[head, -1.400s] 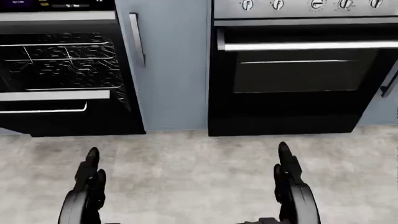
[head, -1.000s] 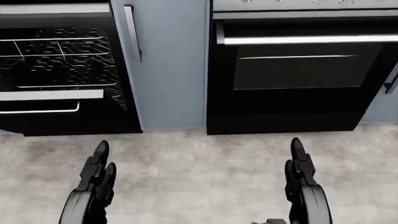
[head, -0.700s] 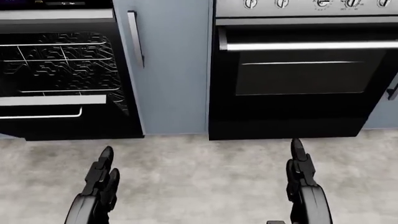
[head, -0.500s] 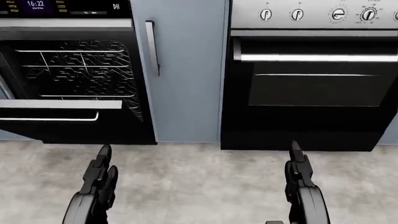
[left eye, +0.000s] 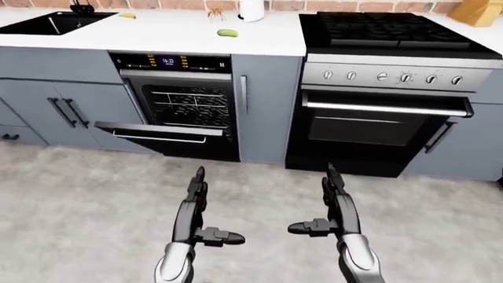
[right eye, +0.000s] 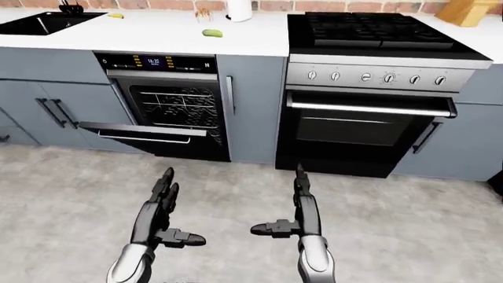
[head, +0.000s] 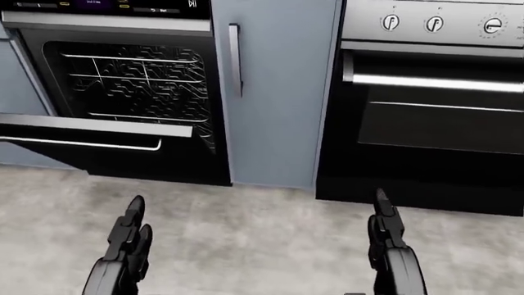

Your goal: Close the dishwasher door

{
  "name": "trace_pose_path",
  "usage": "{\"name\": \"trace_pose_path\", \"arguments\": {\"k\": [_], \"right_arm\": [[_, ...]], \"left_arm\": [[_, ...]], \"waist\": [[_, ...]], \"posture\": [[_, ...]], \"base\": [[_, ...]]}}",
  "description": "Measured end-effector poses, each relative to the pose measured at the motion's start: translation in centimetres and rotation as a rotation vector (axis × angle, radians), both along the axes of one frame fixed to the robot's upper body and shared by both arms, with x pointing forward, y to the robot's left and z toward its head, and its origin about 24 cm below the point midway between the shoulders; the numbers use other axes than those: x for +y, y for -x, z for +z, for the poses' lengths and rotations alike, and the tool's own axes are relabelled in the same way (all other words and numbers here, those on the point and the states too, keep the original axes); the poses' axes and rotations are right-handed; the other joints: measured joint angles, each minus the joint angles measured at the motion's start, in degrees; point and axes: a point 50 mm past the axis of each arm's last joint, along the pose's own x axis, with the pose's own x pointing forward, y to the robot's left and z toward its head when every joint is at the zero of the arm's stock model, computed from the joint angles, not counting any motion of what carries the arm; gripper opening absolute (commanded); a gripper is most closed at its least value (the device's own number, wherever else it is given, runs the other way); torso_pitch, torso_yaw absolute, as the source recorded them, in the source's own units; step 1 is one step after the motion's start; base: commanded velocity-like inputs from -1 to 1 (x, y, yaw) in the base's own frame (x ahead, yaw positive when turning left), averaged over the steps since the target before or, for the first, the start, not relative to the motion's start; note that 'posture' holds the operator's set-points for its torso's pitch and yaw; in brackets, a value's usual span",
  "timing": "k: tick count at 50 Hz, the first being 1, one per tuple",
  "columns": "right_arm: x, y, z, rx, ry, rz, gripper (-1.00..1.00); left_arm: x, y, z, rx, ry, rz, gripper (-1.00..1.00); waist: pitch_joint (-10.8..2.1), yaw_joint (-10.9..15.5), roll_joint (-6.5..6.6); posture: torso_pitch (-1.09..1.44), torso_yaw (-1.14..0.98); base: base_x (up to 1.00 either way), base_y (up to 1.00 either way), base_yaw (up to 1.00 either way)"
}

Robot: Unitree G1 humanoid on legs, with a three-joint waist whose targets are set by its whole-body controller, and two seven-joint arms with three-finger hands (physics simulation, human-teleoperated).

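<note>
The dishwasher [left eye: 181,106] stands under the white counter, left of a narrow grey cabinet. Its door [left eye: 161,131] hangs partly open, tilted outward, with wire racks [head: 139,77] visible inside and a lit control strip [left eye: 169,61] on top. My left hand [left eye: 196,200] is open, fingers pointing up, held low over the floor below and right of the door. My right hand [left eye: 334,197] is open too, below the oven. Neither hand touches the door.
A black oven [left eye: 377,130] with a steel handle and knobs stands right of the narrow cabinet [left eye: 263,106], under a gas hob [left eye: 385,26]. Grey cupboards [left eye: 59,109] and a sink [left eye: 55,22] lie to the left. The floor [left eye: 78,206] is pale stone.
The whole head view has shifted right and the cabinets look nearer, so the camera has turned left toward the dishwasher. Both hands stay open and low.
</note>
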Motion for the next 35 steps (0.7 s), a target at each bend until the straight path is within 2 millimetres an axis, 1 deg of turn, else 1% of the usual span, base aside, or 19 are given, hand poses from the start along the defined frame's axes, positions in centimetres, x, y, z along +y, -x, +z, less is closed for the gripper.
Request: {"name": "trace_pose_path", "arguments": {"k": [1, 3, 8, 9, 10, 11, 12, 13, 15, 16, 18, 23, 25, 26, 27, 30, 32, 35], "right_arm": [[0.1, 0.0, 0.0, 0.003, -0.002, 0.006, 1.00], [0.1, 0.0, 0.0, 0.002, -0.001, 0.008, 1.00], [-0.4, -0.1, 0.4, -0.017, 0.004, -0.009, 1.00], [-0.4, 0.0, 0.4, -0.019, 0.004, -0.010, 1.00], [-0.4, 0.0, 0.4, -0.021, 0.004, -0.009, 1.00], [-0.6, -0.1, 0.5, -0.022, 0.009, -0.012, 1.00], [-0.8, -0.1, 0.4, -0.019, 0.014, -0.020, 1.00], [-1.0, 0.0, 0.2, -0.009, 0.015, -0.028, 1.00], [-1.2, 0.3, -0.2, 0.011, 0.015, -0.039, 1.00], [-1.2, 0.3, -0.2, 0.013, 0.015, -0.039, 1.00], [-1.0, 0.2, 0.0, 0.003, 0.014, -0.033, 1.00], [-0.8, 0.0, 0.2, -0.010, 0.010, -0.022, 1.00], [-0.8, 0.0, 0.2, -0.012, 0.010, -0.022, 1.00], [-0.7, -0.1, 0.3, -0.017, 0.007, -0.019, 1.00], [-0.4, -0.2, 0.2, -0.013, 0.000, -0.012, 1.00], [0.2, 0.1, -0.3, 0.013, -0.007, 0.011, 1.00], [0.1, 0.0, -0.3, 0.013, -0.005, 0.011, 1.00], [-0.1, -0.1, 0.2, -0.008, 0.000, 0.002, 1.00]], "left_arm": [[0.1, 0.0, -0.1, 0.005, -0.001, 0.006, 1.00], [0.1, 0.0, 0.1, 0.000, -0.002, 0.008, 1.00], [-0.3, -0.2, 0.5, -0.026, 0.003, -0.010, 1.00], [-0.3, -0.2, 0.5, -0.025, 0.002, -0.011, 1.00], [-0.3, -0.2, 0.4, -0.025, 0.002, -0.011, 1.00], [-0.5, -0.2, 0.5, -0.025, 0.007, -0.014, 1.00], [-0.8, -0.2, 0.3, -0.018, 0.013, -0.022, 1.00], [-1.0, -0.1, 0.1, -0.007, 0.015, -0.031, 1.00], [-1.1, 0.1, -0.2, 0.009, 0.016, -0.041, 1.00], [-1.1, 0.1, -0.2, 0.010, 0.015, -0.040, 1.00], [-0.9, 0.0, 0.1, -0.002, 0.011, -0.033, 1.00], [-0.9, -0.2, 0.6, -0.031, 0.009, -0.030, 1.00], [-0.9, -0.1, 0.6, -0.032, 0.010, -0.032, 1.00], [-0.8, -0.1, 0.6, -0.032, 0.006, -0.031, 1.00], [-0.5, -0.1, 0.4, -0.025, 0.000, -0.023, 1.00], [0.0, 0.2, -0.2, 0.008, -0.006, 0.001, 1.00], [0.0, 0.1, -0.1, 0.007, -0.006, 0.002, 1.00], [-0.3, -0.1, 0.3, -0.013, -0.002, -0.008, 1.00]], "waist": [[-0.21, 0.22, 0.09], [-0.42, 0.25, -0.61], [0.11, -0.37, -3.85], [0.11, -0.46, -4.80], [-0.06, -0.60, -6.06], [-0.38, -1.00, -6.32], [-0.04, -1.49, -5.69], [0.16, -1.60, -5.67], [-0.03, -1.48, -5.86], [-0.12, -1.40, -5.56], [0.00, -1.32, -4.33], [0.07, -1.49, -0.71], [-0.17, -1.57, 1.27], [-0.49, -1.25, 1.79], [-0.37, -0.82, 1.15], [-0.54, 0.00, 0.66], [-0.54, 0.08, -0.45], [-0.18, -0.20, -2.38]], "posture": [[0.00, 0.00], [0.00, 0.00], [0.00, 0.00], [0.00, 0.00], [0.00, 0.00], [0.00, 0.00], [0.00, 0.00], [0.00, 0.00], [0.00, 0.00], [0.00, 0.00], [0.00, 0.00], [0.00, 0.00], [0.00, 0.00], [0.00, 0.00], [0.00, 0.00], [0.00, 0.00], [0.00, 0.00], [0.00, 0.00]], "base": [[0.00, 0.00, 0.41], [0.00, 0.00, 0.41], [0.00, 0.00, 0.41], [0.00, 0.00, 0.41], [0.00, 0.00, 0.41], [0.00, 0.00, 0.41], [0.00, 0.00, 0.41], [0.00, 0.00, 0.41], [0.00, 0.00, 0.41], [0.00, 0.00, 0.41], [0.00, 0.00, 0.41], [0.00, 0.00, 0.42], [0.00, 0.00, 0.41], [0.00, 0.00, 0.41], [0.00, 0.00, 0.41], [0.00, 0.00, 0.41], [0.00, 0.00, 0.41], [0.00, 0.00, 0.41]]}}
